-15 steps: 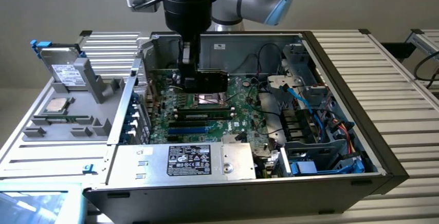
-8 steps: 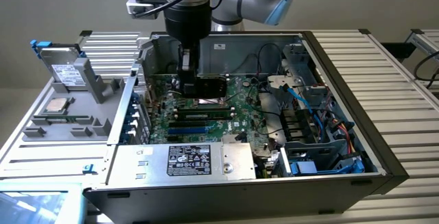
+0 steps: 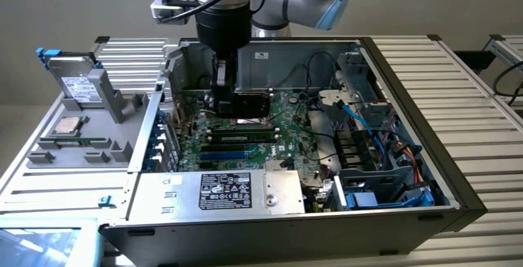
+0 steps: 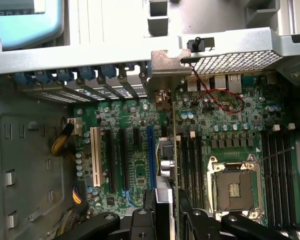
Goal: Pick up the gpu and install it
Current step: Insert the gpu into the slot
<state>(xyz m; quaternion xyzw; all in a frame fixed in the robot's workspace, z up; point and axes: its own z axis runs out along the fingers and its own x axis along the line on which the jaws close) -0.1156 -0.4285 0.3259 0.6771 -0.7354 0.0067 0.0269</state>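
Observation:
My gripper (image 3: 225,103) reaches down into the open computer case (image 3: 425,77) and is shut on the gpu (image 3: 255,105), whose black shroud faces the exterior camera. The card hangs low over the green motherboard (image 3: 286,138), near the case's back wall. In the wrist view the gpu (image 4: 165,165) runs edge-on between my two black fingers (image 4: 149,202). Its silver end bracket (image 4: 164,61) hangs clear of the row of rear slot covers (image 4: 90,87). The card's edge lies just beside the blue expansion slot (image 4: 151,150); whether it touches a slot I cannot tell.
An open CPU socket (image 4: 235,185) and memory slots (image 4: 277,165) lie beside the card. Memory sticks (image 3: 241,135), the power supply (image 3: 233,190) and a drive cage with blue cables (image 3: 376,175) fill the case. A hard drive (image 3: 82,86) stands in a grey holder outside.

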